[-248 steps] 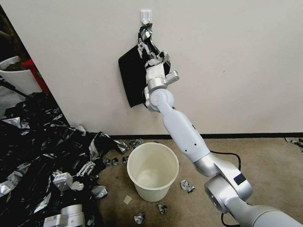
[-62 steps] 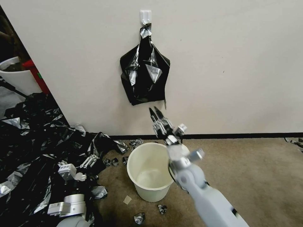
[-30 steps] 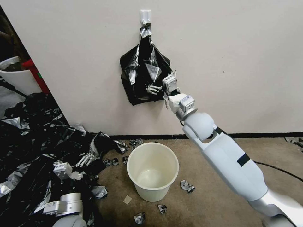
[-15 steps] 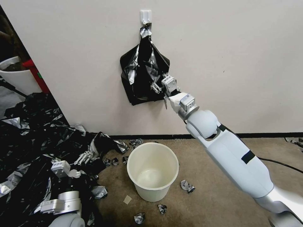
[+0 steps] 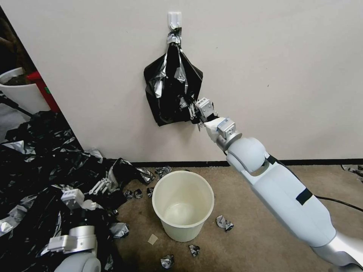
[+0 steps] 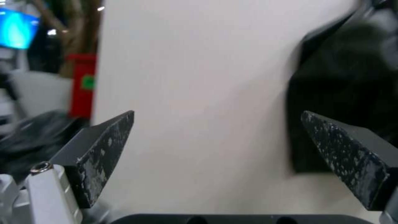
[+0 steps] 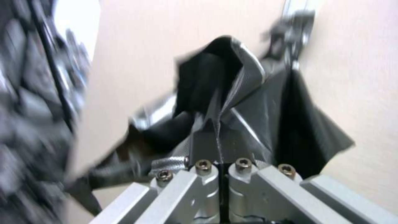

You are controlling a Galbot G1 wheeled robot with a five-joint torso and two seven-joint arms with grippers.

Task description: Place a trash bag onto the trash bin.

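A black bundle hangs by its knotted top from a wall hook. My right gripper reaches up to the bundle's lower right part. In the right wrist view this gripper is shut on a fold of the front sheet, the thin glossy trash bag, which is drawn taut toward the fingers. The cream trash bin stands upright and empty on the carpet below. My left gripper hovers low over the black plastic at the left. In the left wrist view that gripper is open and holds nothing.
A wide heap of black shiny plastic covers the floor at the left. A bigger white tub and a red object stand behind it. Small foil scraps lie around the bin. Bare carpet stretches to the right.
My right gripper's fingers, open against the bundle a second ago, have shut on the front sheet and shifted down and right, pulling the plastic taut. The left gripper has risen a little and moved sideways.
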